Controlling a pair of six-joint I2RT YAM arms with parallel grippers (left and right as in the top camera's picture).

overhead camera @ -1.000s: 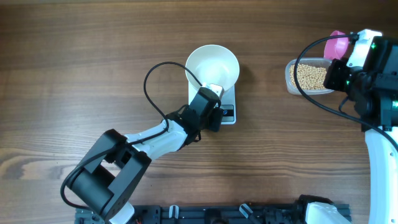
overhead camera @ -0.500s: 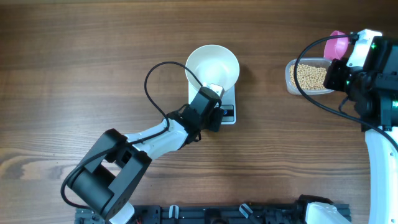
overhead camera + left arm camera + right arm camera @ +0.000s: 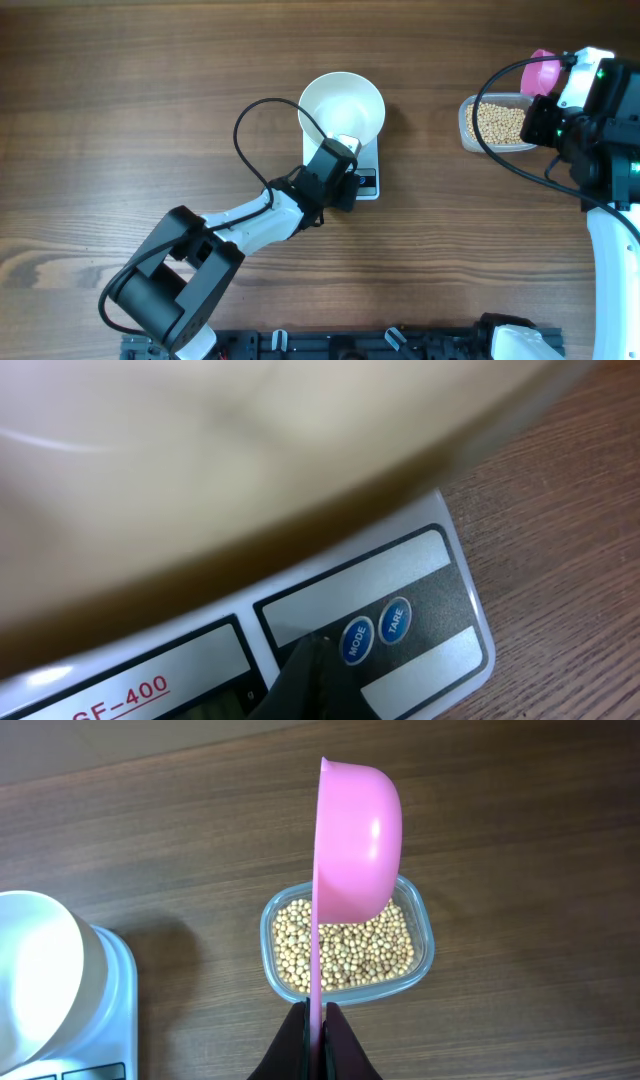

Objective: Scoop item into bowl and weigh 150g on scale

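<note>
Overhead: dark wood-grain desk (image 3: 150, 80), matte, w/ long streaks running left-right. Round white bowl (image 3: 341, 108), deep, smooth glossy wall, sits on the small white square scale (image 3: 368, 160) at frame centre, covering most of the platform; only the lower edge w/ the dark panel shows. Left hand (image 3: 315, 652) comes in from lower left, its black fingers clenched together into one point, nothing between them. In the left wrist view that tip rests on the scale's dark panel just left of the round blue MODE button (image 3: 356, 641); the blue TARE button (image 3: 395, 620) is right beside that one. A pale grey label strip lies above the btns, and the bowl's underside is a big cream blur across the top of the frame. Beans (image 3: 498, 124), small, round, tan-yellow, lie in a clear rounded-rect plastic tub (image 3: 425, 945) at the right of the overhead frame, well apart from the scale. Right hand (image 3: 318, 1020) is clamped on the thin handle of a pink plastic scoop (image 3: 355, 830), smooth and glossy, turned on edge so the cup's rounded back faces right. In the right wrist view the scoop overlaps the tub's top rim; whether it touches the beans can't be told.
</note>
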